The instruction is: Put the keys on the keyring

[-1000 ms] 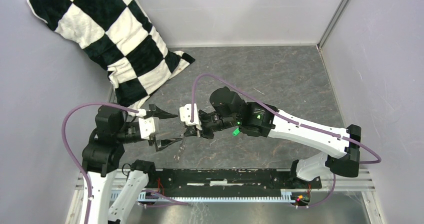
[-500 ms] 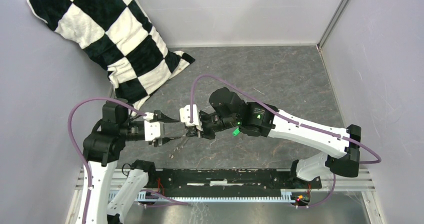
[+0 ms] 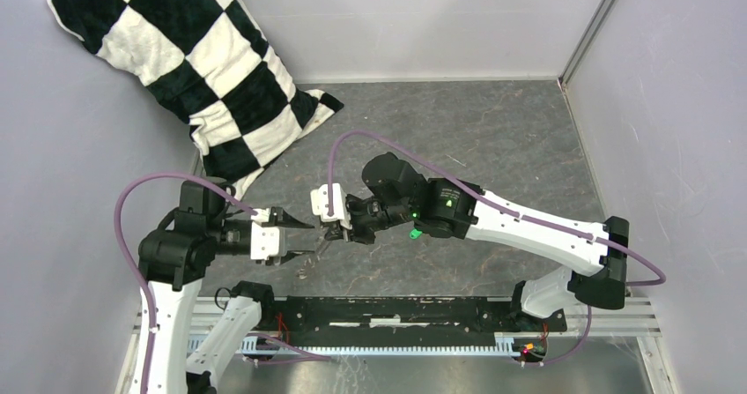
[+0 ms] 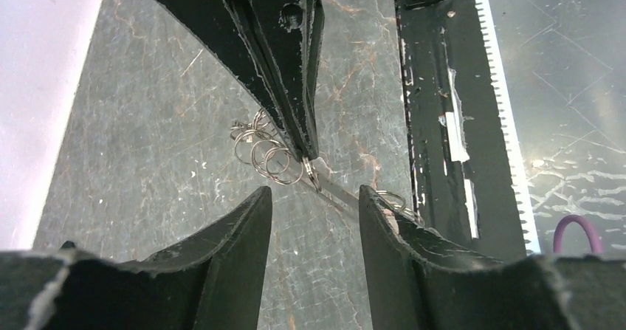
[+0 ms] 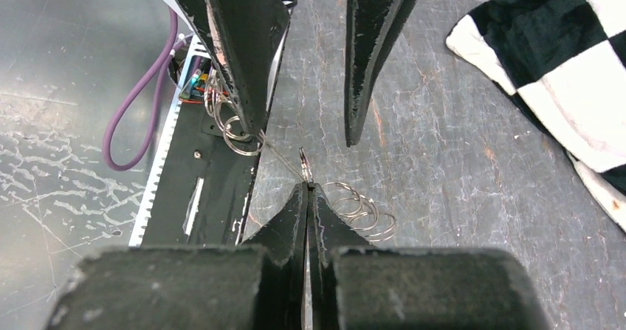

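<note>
Top external view: left gripper (image 3: 312,239) and right gripper (image 3: 324,241) meet tip to tip just beyond the black base rail (image 3: 396,310). The green-tagged key (image 3: 413,233) lies on the table (image 3: 493,138) beyond the rail, partly under the right arm (image 3: 528,226).

Left wrist view: the keyring (image 4: 267,156) is held beside the rail. Its thin wire passes between the left jaws, which stand apart.

Right wrist view: the right jaws are pressed together on the wire. Small rings sit on either side, one cluster at the rail's edge.
</note>
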Available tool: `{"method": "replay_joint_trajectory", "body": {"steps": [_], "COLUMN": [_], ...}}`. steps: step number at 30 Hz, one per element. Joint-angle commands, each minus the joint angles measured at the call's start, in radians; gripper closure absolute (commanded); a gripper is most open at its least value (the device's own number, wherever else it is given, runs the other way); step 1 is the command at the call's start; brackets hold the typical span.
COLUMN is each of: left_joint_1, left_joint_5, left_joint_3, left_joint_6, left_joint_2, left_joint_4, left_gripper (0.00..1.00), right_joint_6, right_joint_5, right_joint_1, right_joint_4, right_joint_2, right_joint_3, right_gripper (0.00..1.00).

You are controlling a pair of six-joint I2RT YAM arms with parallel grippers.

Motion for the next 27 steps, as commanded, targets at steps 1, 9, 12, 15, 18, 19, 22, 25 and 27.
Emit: {"method": "replay_joint_trajectory", "body": {"steps": [1,9,12,15,18,19,22,25,27], "left_joint_1": [0.001,0.001,0.001,0.001,0.001,0.001,0.001,0.001,0.001], "left_joint_5": [0.038,0.015,0.003,0.001,0.004,0.004,0.01,0.001,-0.007], "left_joint_3": [0.034,-0.038,-0.05,-0.053,-0.054,-0.055,-0.065,-0.071,-0.067], "left_joint_6": [0.062,-0.04,-0.042,-0.043,-0.048,-0.05,-0.042,-0.022,-0.025], "left_joint_2": [0.018,-0.033,-0.046,-0.049,-0.047,-0.047,-0.051,-0.06,-0.06], "left_joint_4": [-0.05,0.106,0.111,0.109,0.109,0.108,0.108,0.108,0.108], "left_gripper": [0.48,0.58,0.59,0.6,0.61,0.61,0.61,0.64,0.67], "right_joint_6": [0.002,0.028,0.029,0.029,0.029,0.031,0.037,0.033,0.028], "right_joint_5": [-0.006,-0.026,-0.029,-0.035,-0.047,-0.052,-0.061,-0.063,-0.062], "right_joint_1": [-0.001,0.001,0.001,0.001,0.001,0.0,0.003,0.004,0.004], "right_joint_4": [0.036,0.045,0.048,0.045,0.046,0.048,0.059,0.056,0.05], "right_joint_2": [0.006,0.026,0.028,0.038,0.047,0.049,0.058,0.059,0.054], "right_joint_3": [0.054,0.064,0.069,0.086,0.101,0.104,0.115,0.119,0.114], "right_gripper": [0.99,0.99,0.99,0.99,0.99,0.99,0.99,0.99,0.99]}}
